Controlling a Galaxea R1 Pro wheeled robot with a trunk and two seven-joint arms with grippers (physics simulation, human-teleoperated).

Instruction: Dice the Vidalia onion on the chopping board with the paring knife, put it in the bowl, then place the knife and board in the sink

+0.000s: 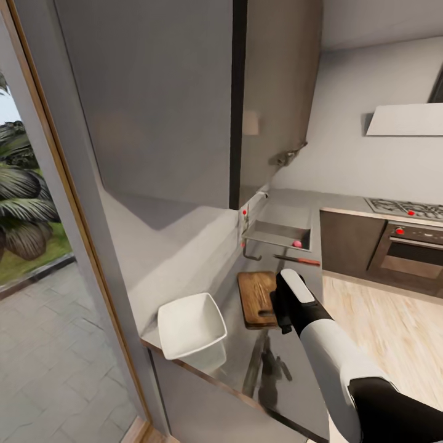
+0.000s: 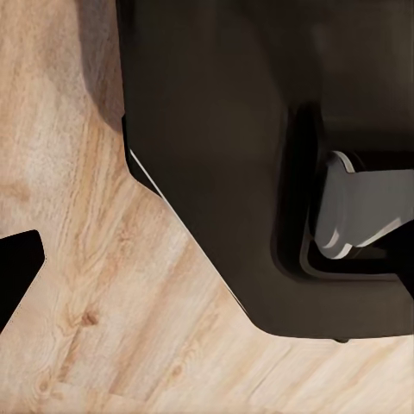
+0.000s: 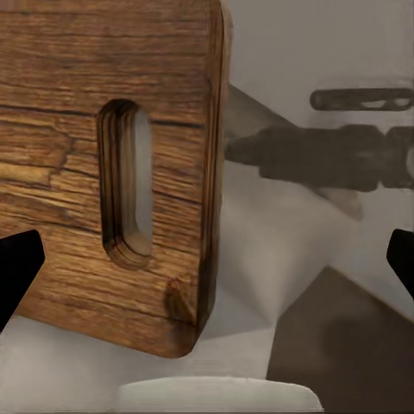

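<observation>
No readable writing anywhere. Right gripper (image 3: 207,259) spread wide over the chopping board (image 1: 257,298) handle-slot end, clamping nothing. Bowl (image 1: 191,324) at 9 o'clock from the board, near the countertop (image 1: 289,375) edge; paring knife (image 1: 298,259) at 1 o'clock, before the sink (image 1: 278,232). Left gripper (image 2: 17,272): cannot tell.

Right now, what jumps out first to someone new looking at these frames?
The right arm reaching over the countertop, its gripper hovering at the handle end of the chopping board. The white bowl sits at the counter's near corner. Further back, the paring knife lies in front of the sink, where a pinkish round thing rests.
</observation>
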